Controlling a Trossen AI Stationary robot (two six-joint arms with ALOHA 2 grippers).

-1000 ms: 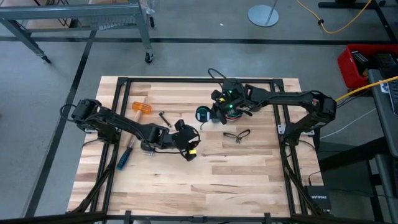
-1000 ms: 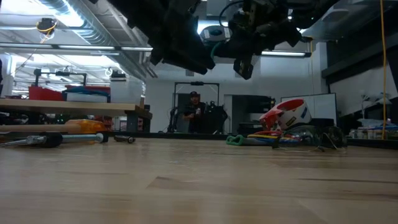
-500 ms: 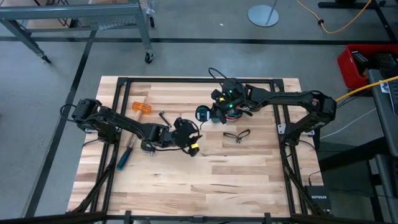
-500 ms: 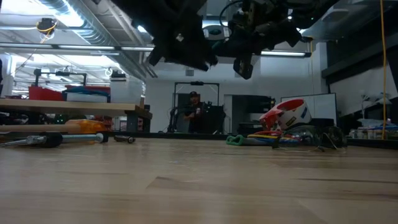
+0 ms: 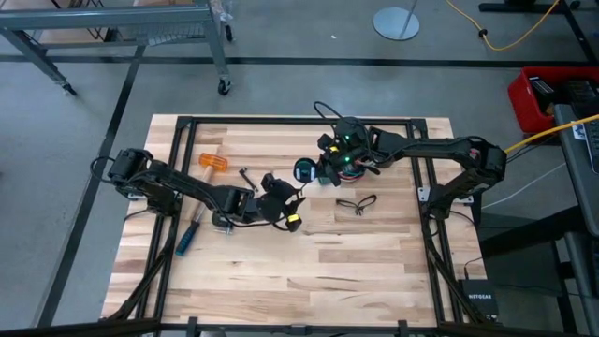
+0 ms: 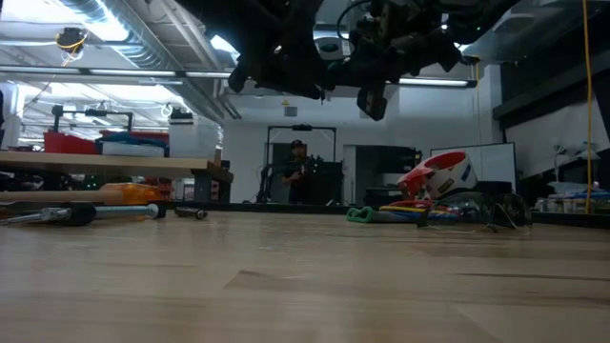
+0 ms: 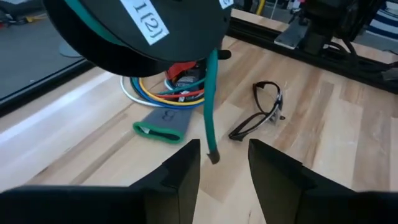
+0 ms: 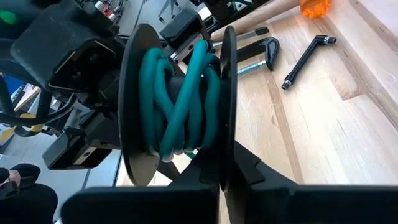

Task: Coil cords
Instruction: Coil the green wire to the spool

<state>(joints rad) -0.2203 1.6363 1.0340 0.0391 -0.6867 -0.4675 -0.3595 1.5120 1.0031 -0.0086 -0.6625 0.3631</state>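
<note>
Bare table (image 5: 356, 262) in front; glasses (image 5: 357, 203) right of centre.

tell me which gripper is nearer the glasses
Right. The right gripper, shut on the spool, is just up-left of the glasses; the left gripper sits farther off to their left.

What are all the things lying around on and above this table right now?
Spool: one, black, teal cord wound on it, held above the table by the right gripper.
Teal cord: one, loose end hanging from the spool toward the left gripper.
Safety glasses: one, dark, on the table right of centre.
Wire bundle: one, yellow, blue, red and white, on the table under the right gripper.
Hammer: one, orange head, back left.
Screwdriver: one, blue handle, left.
Clamp: one, black, by the hammer.
Person: one, far off in the room.
Left gripper: open, just below the cord's end.
Right gripper: shut on the spool's rim.
</note>
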